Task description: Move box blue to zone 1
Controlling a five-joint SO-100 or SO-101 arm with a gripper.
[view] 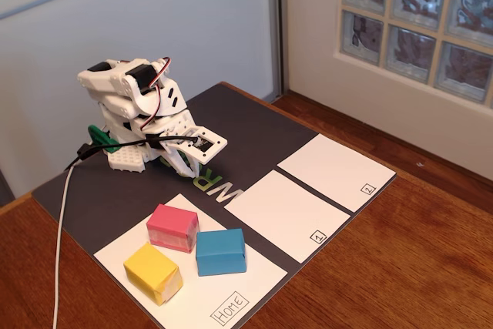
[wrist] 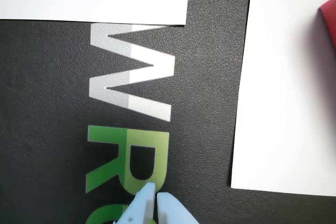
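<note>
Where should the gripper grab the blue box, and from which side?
Come down from above onto the blue box and pinch its two long side faces across the short width. Its top is clear, but the pink block sits close at one corner, so keep the fingers off that end.

A pink block [view: 173, 227] and a yellow block [view: 153, 271] are sitting on a big white sheet [view: 254, 280] with "Home" written in one corner. The pink block is touching the yellow one at a corner. Another white paper [view: 333, 171] marked "2" is lying farther back. All the papers are lying on a dark mat [view: 254, 125] with big white and green letters [wrist: 131, 72]. The mat is resting on a brown wooden table [view: 416, 260]. A glass-block window [view: 420, 21] is showing behind.
</note>
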